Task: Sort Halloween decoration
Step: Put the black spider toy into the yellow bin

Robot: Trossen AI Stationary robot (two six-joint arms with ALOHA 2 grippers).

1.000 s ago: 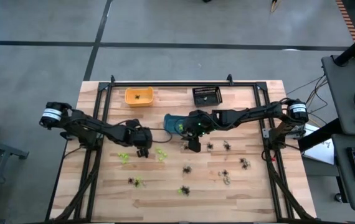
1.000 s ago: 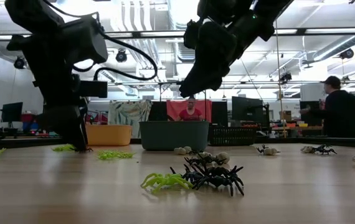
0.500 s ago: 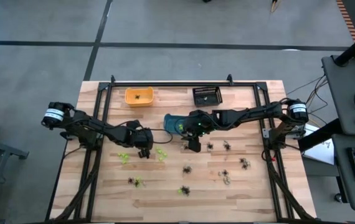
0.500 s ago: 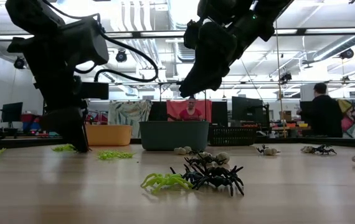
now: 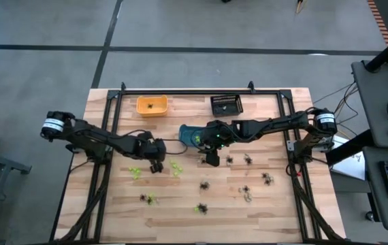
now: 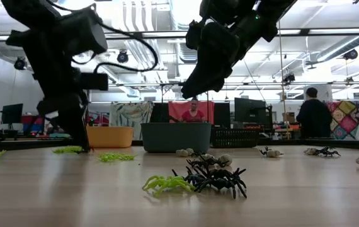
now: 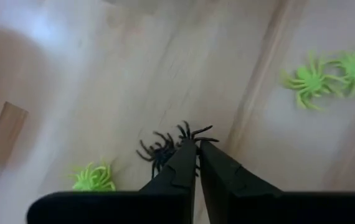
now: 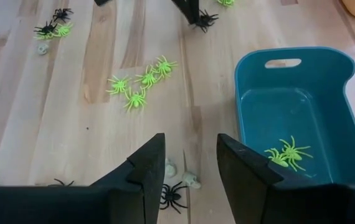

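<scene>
The Halloween decoration is small plastic spiders and skulls scattered on the wooden table: lime green spiders (image 5: 175, 167), black ones (image 5: 204, 184) and pale skulls (image 8: 180, 174). My left gripper (image 7: 196, 144), left of the table's middle (image 5: 155, 167), is shut on a black spider (image 7: 165, 148). Green spiders (image 7: 314, 78) lie on the wood around it. My right gripper (image 8: 190, 163) hangs open above the table's middle (image 5: 211, 161), beside the teal bin (image 8: 296, 118), with nothing between its fingers. Two green spiders (image 8: 286, 154) lie in that bin. My left gripper pinches the black spider (image 7: 187, 138) at the free ends of its two fingers. The fingers come steeply from above, slanting down. The spider's legs stick out on both sides of the tips. Whether it is clear of the wood or still on it, I cannot tell.
An orange bin (image 5: 151, 105) and a black bin (image 5: 226, 104) stand at the far edge, the orange one with a spider inside. A black and green cluster (image 6: 198, 180) lies near the front edge. More spiders lie right of the middle (image 5: 267, 179). People stand in the room behind.
My left gripper has shut its fingers at the black spider and tipped slightly, staying almost in place. My right gripper has kept still. A person in the background has walked toward the left.
</scene>
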